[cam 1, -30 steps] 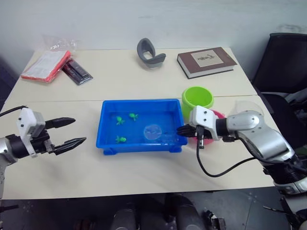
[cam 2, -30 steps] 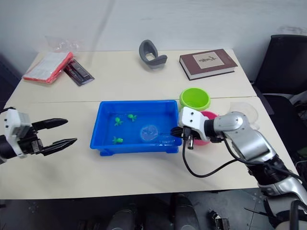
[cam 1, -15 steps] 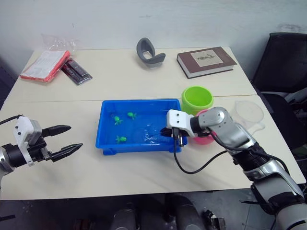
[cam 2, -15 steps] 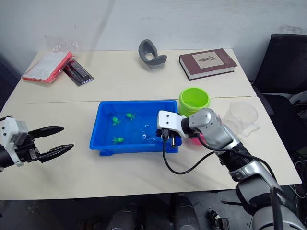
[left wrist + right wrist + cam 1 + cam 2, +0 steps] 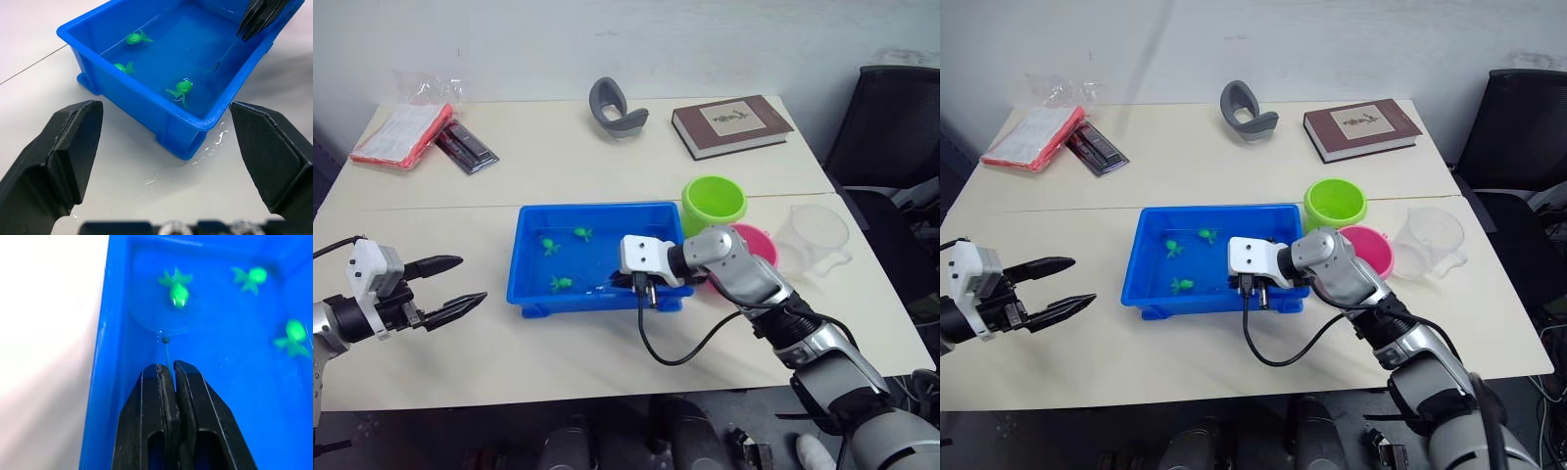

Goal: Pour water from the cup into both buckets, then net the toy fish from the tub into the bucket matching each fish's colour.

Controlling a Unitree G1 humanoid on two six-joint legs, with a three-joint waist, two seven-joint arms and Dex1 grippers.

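Right gripper [image 5: 171, 369] clenched on net [image 5: 164, 316] handle inside tub [image 5: 533, 220].
Net hoop lies just ahead of fingertips, under one green fish [image 5: 178, 291], frame centre. Left gripper [image 5: 450, 284] released, lower left.

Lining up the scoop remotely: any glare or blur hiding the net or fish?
Right wrist view: the net hoop looks faint underwater, with a green fish clear over it; the table beside the tub is washed out white. Left wrist view: three fish sharp, wet sheen before the tub.
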